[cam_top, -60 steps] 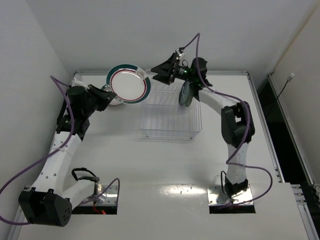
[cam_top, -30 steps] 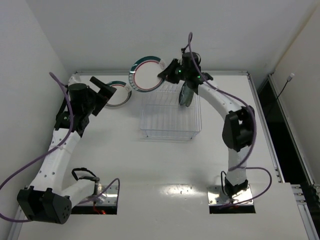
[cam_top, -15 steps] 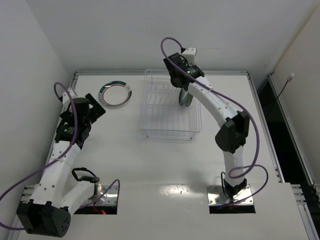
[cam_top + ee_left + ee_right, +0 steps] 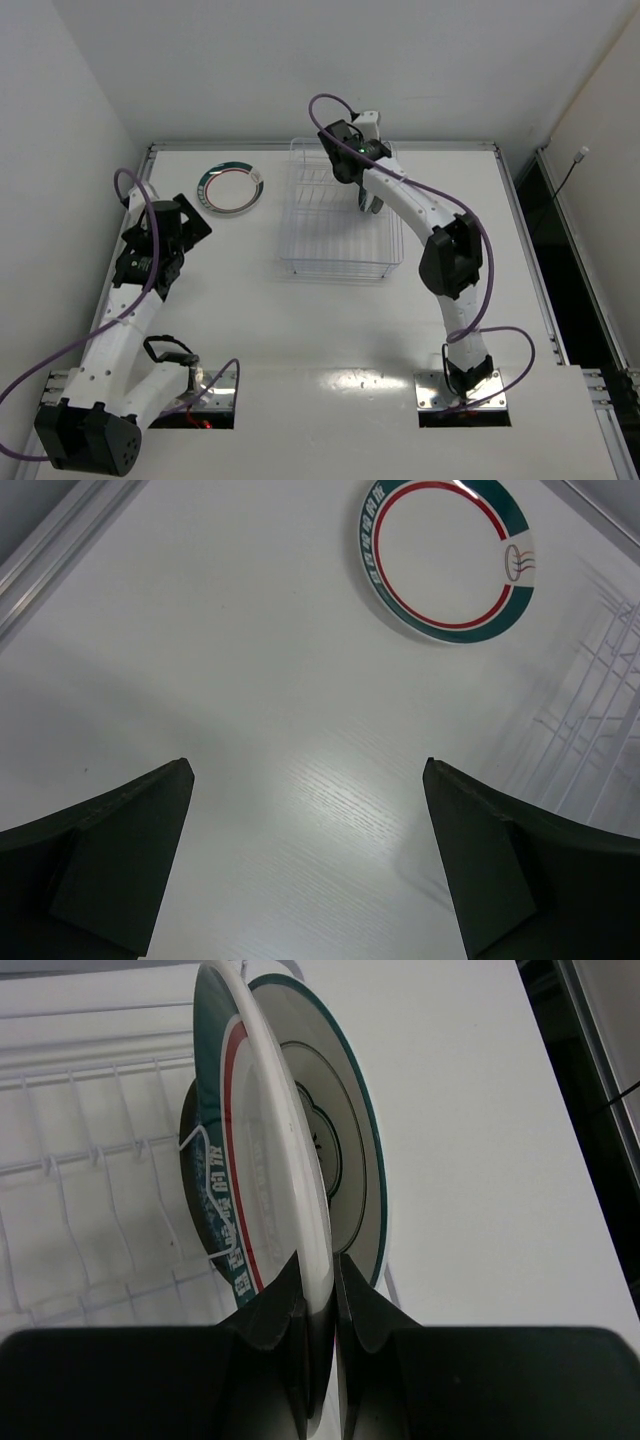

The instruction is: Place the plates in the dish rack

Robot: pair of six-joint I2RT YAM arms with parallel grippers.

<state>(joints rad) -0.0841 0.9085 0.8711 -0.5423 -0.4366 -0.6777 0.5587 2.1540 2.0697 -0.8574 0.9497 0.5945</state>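
The right pincer has swung over the dish rack, pinching the red-ringed plate on edge beside a racked teal-rimmed plate — slotting seems next. The left pincer — spread, withdrawn — faces a green-rimmed plate lying on the table.
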